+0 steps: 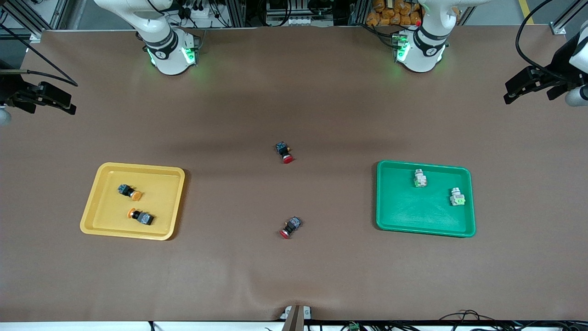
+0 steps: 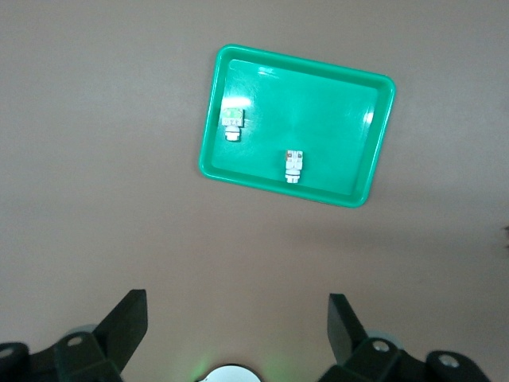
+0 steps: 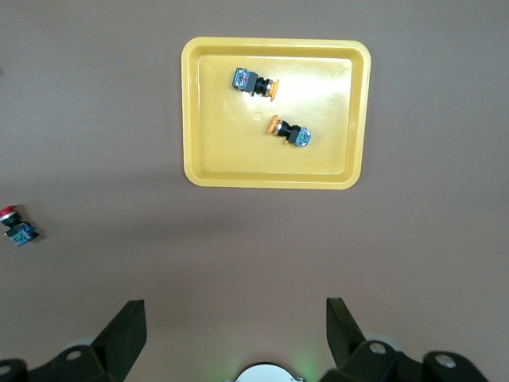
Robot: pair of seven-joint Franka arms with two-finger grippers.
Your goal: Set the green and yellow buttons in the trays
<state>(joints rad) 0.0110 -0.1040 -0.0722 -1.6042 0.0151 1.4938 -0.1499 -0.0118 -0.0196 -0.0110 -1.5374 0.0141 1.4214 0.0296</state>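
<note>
- Two trays: one yellow tray (image 1: 177, 202), one green tray (image 1: 404, 211).
- Two yellow-capped buttons (image 1: 130, 191) (image 1: 141, 217) in the yellow tray.
- Two green buttons (image 1: 420, 178) (image 1: 457, 196) in the green tray.
- Two red-capped switches (image 1: 285, 152) (image 1: 291, 227) on the table.

- The front view looks down from high above the near edge of the desk (image 1: 294, 276) toward the two arm bases along the top, taking in the whole surface from far off.
- The left wrist view looks down from well above the desk; its own jaws, spread apart, frame the lower edge, and the green tray (image 2: 296, 126) lies whole in view.
- The right wrist view also looks down from well above, with its own jaws spread at the lower edge, and holds the whole yellow tray (image 3: 274, 113).
- Front and left wrist views share the green tray (image 1: 425, 198); front and right wrist views share the yellow tray (image 1: 133, 201) and one red-capped switch (image 3: 16, 227).
</note>
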